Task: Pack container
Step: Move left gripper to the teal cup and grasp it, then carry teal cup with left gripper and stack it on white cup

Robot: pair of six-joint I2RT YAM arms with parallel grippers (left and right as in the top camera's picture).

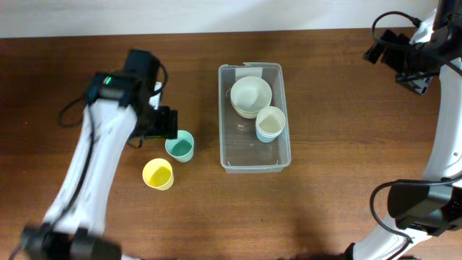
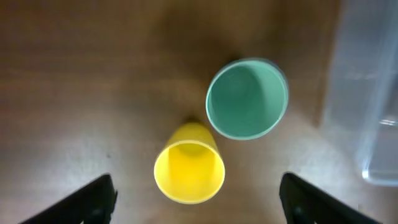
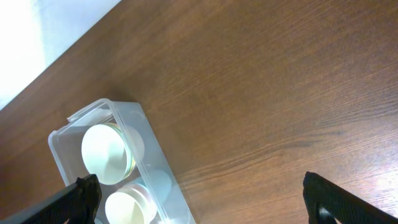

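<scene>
Overhead, centre frame: a clear rectangular plastic container point(image 1: 225, 115) on the wooden tabletop point(image 1: 346, 108) holds stacked cream bowls point(image 1: 251, 94) and nested cream-over-blue cups point(image 1: 270, 124). Left of it stand a teal cup point(image 1: 180, 147) and a yellow cup point(image 1: 158, 174). Left jaws and right jaws are spread wide.

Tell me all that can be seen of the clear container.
The container is a clear rectangular plastic bin with rounded corners and a small white label at the short rim nearest the bowls. It stands upright, lidless, on the wooden table, apart from the teal cup and yellow cup. Inside sit stacked bowls, cream on top, and stacked cups beside them; its other end is bare.
</scene>
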